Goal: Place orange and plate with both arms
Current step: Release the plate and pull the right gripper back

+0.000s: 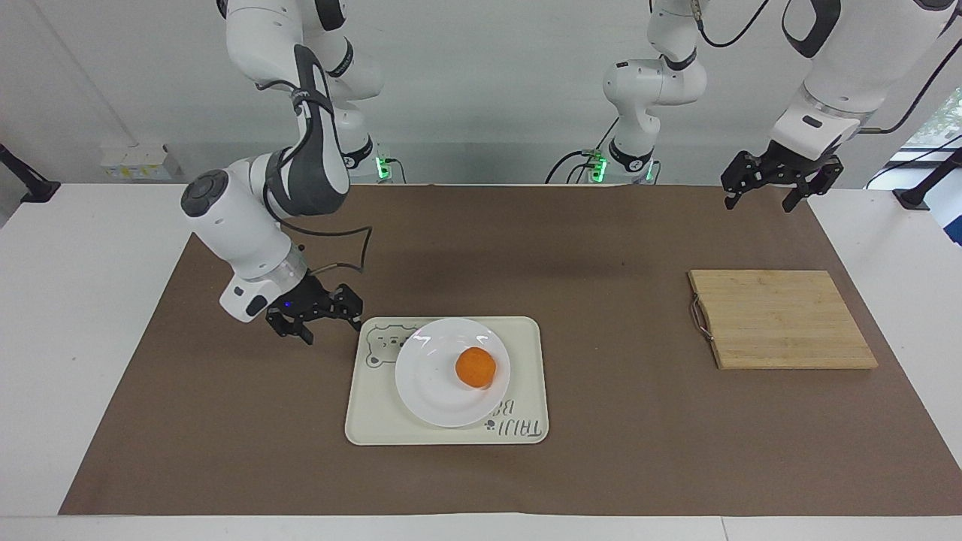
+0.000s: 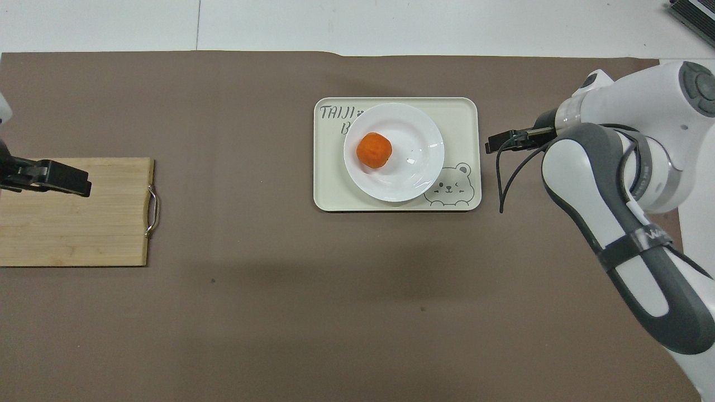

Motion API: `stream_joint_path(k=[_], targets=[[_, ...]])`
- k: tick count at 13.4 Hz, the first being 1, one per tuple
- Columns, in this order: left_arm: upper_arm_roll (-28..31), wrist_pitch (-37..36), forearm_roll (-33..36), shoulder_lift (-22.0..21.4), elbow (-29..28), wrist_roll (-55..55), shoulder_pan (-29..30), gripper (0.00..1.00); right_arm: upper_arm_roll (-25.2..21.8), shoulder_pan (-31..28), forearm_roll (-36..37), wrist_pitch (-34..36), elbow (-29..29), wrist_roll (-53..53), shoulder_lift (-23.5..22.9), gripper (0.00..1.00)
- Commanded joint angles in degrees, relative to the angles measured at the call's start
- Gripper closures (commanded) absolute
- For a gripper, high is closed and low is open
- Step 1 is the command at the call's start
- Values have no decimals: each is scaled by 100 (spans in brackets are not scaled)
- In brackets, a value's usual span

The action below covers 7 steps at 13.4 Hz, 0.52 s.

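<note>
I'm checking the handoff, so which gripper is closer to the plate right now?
The right. The right gripper hangs open just off the tray's edge, beside the plate. The left gripper waits open, raised at the left arm's end, near the cutting board.

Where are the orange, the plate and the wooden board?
orange (image 1: pixel 475 367): facing view, middle of the fruit.
plate (image 1: pixel 428 379): facing view, bare white part beside the fruit.
wooden board (image 1: pixel 782 318): facing view, middle of its top.
</note>
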<state>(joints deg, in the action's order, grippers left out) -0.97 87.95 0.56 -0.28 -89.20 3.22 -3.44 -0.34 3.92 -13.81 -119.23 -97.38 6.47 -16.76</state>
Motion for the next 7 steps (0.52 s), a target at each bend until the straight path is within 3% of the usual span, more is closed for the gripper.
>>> stream_joint_path(k=[1,7], targets=[[-53,-85,85,37,104,39,63,0,34,-224,335,496,-97,-1074,427,0],[-53,-85,85,37,104,39,63,0,-36,-497,1021,1516,-89,-1200,1174,0]])
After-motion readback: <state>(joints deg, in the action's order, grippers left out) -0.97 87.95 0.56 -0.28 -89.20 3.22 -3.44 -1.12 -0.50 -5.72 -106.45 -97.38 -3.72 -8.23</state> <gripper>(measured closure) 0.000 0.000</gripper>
